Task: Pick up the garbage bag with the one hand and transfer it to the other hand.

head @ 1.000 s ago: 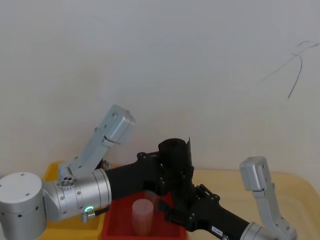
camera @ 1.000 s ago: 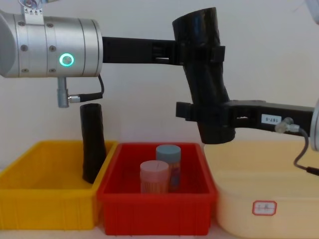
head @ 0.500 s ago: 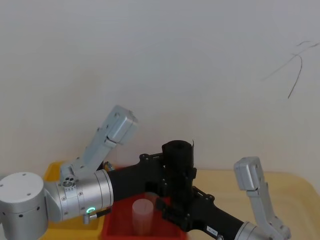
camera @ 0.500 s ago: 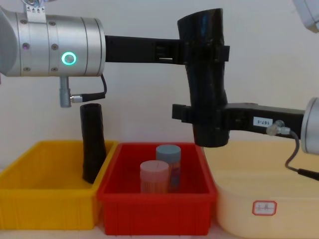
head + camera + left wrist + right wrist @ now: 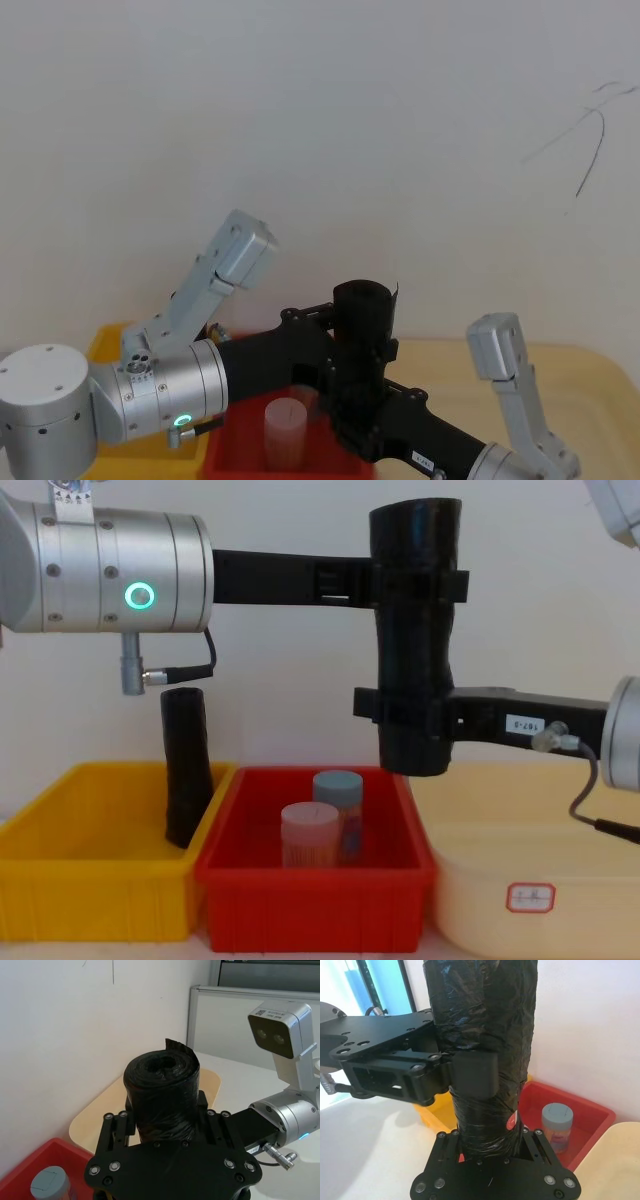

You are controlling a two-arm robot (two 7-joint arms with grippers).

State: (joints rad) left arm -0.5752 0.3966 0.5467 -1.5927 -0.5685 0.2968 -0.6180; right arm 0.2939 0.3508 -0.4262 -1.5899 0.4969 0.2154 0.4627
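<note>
The garbage bag (image 5: 415, 640), a stout black roll with a loose flap at its top end (image 5: 180, 1049), stands upright in the air above the bins. My left gripper (image 5: 417, 584), on the green-lit arm, is opening around its upper part. My right gripper (image 5: 410, 712), bearing the small white label (image 5: 523, 723), is shut around its lower part. In the head view the garbage bag (image 5: 364, 310) rises between the left gripper (image 5: 352, 348) and the right gripper (image 5: 358, 412). In the right wrist view a left finger (image 5: 472, 1076) is in front of the garbage bag (image 5: 490, 1015).
Below stand three bins in a row: a yellow bin (image 5: 90, 905) with a slimmer black roll (image 5: 186, 775) leaning in it, a red bin (image 5: 310, 910) holding a pink cup (image 5: 310, 835) and a blue-lidded jar (image 5: 338, 785), and a cream tub (image 5: 560, 880). A white wall is behind.
The garbage bag has swung from tilted to upright. The right gripper moved left with the bag's lower end, and the left gripper shifted slightly right with the top.
</note>
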